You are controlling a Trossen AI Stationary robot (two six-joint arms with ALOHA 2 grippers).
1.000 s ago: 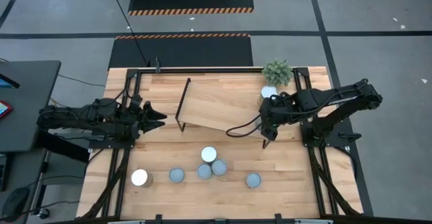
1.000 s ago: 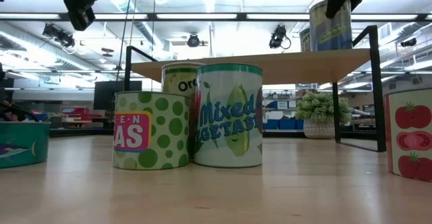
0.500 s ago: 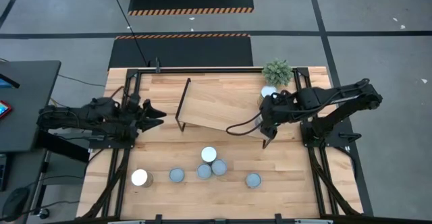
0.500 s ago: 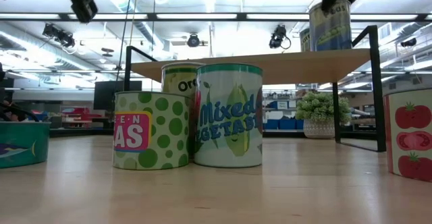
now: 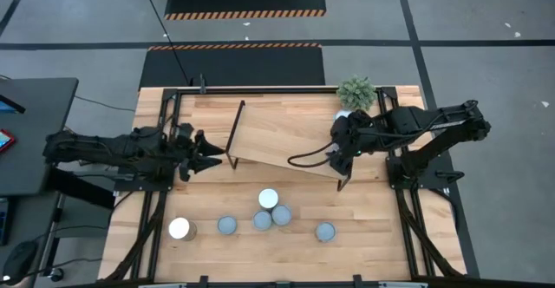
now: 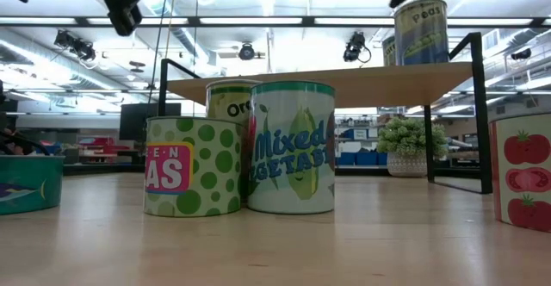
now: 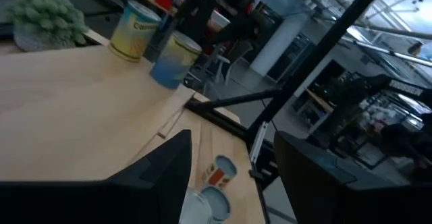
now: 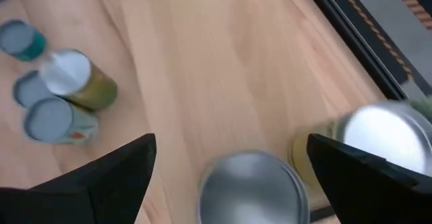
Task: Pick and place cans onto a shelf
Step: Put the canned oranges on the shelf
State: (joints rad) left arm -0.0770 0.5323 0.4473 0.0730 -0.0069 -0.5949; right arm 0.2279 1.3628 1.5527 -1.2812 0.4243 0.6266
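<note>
1. Hovering over the shelf (image 5: 282,139), the right gripper (image 8: 229,158) is wide open and empty above two shelved cans (image 8: 253,182).
2. Next, apparently: fetch a table can (image 5: 269,199).
3. Left gripper (image 7: 233,164), open, waits beside the shelf.

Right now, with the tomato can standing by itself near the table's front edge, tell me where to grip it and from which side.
Grip the tomato can across its round side wall, just below the top rim, coming straight down from above. It stands upright and well apart from the clustered cans, so a claw should have room on either side.
</note>
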